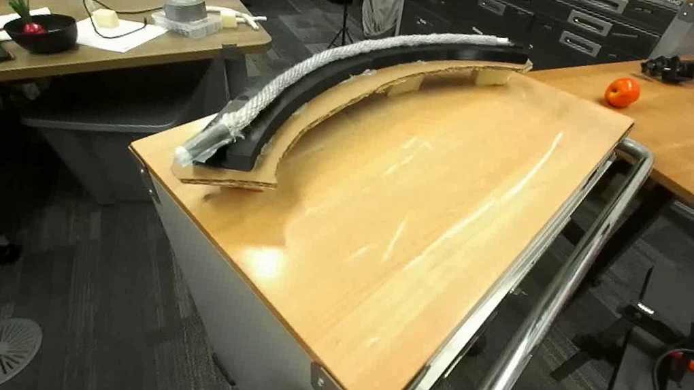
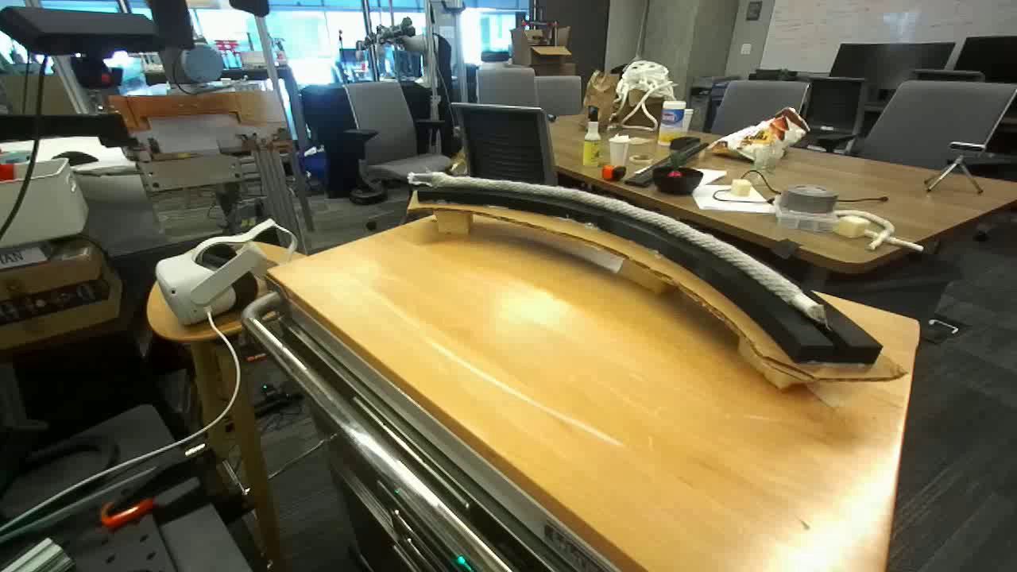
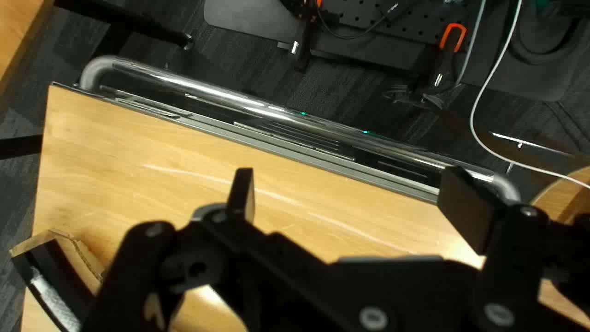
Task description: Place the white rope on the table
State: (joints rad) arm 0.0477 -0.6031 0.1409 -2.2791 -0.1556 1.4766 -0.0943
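Lying along one track (image 1: 409, 57): one rope (image 2: 685, 231); one end effector (image 3: 352, 198) spread wide, empty.

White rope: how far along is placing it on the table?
Done: apparently nothing yet; the rope lies along a dark curved track on cardboard propped above the table. In hand: nothing; in the wrist view the gripper stands open with no rope between its jaws. Left: probably gripping the rope, lifting it off the track and laying it on the table.

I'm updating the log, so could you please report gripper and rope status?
Gripper open, holding nothing. Rope lying along the black track. Cardboard and track between rope and table.
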